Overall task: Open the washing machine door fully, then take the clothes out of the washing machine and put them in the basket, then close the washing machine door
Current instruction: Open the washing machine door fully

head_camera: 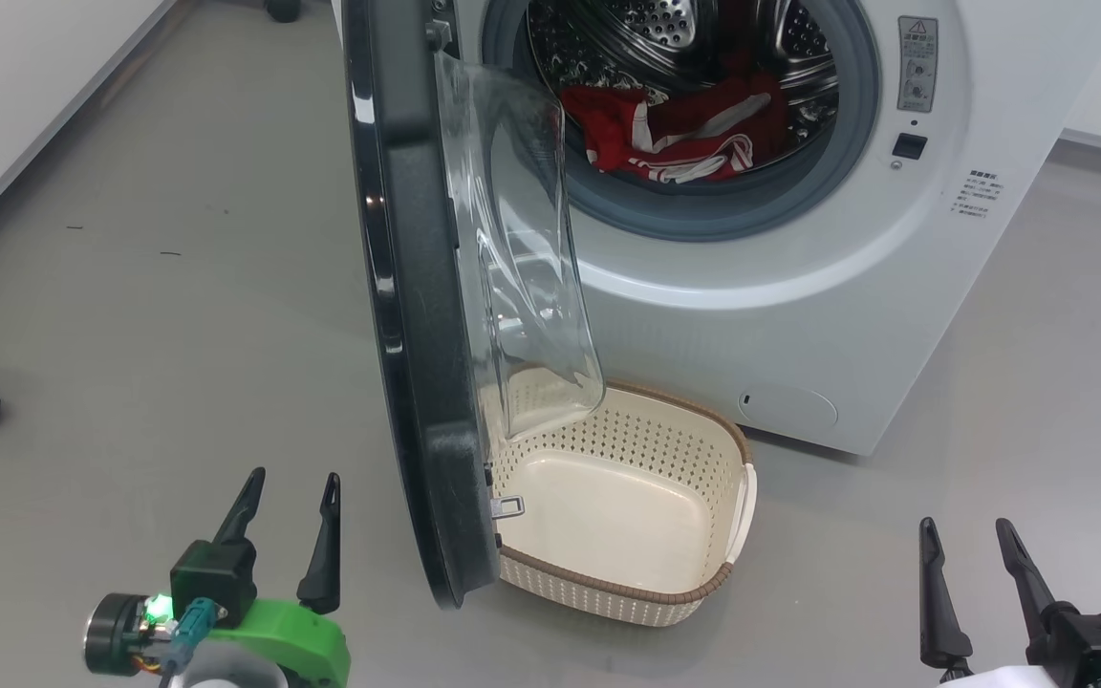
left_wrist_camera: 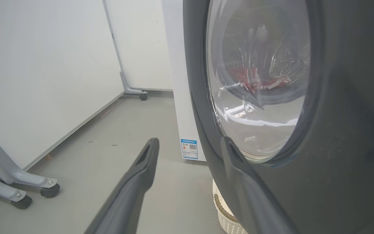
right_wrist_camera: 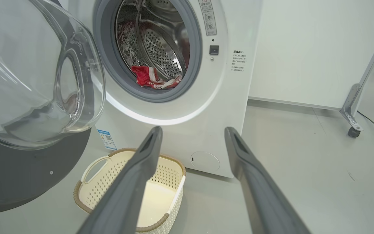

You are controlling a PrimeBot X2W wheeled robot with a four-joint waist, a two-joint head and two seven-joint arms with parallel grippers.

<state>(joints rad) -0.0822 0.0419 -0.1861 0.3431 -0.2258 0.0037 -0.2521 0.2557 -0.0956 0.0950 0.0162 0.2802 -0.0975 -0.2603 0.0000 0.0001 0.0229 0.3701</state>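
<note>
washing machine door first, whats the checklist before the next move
1. door fully open: not ok; it juts edge-on toward the robot, its glass bowl over the left part of the basket.
2. left claw open, empty: ok.
3. left claw clear of the door: cannot tell; one finger overlaps it in the left wrist view.
4. right claw open, empty: ok.
5. clothes reachable: ok, red bundle lies low in the drum, near the opening.
6. basket upright, empty, in front of the washing machine: ok.
</note>
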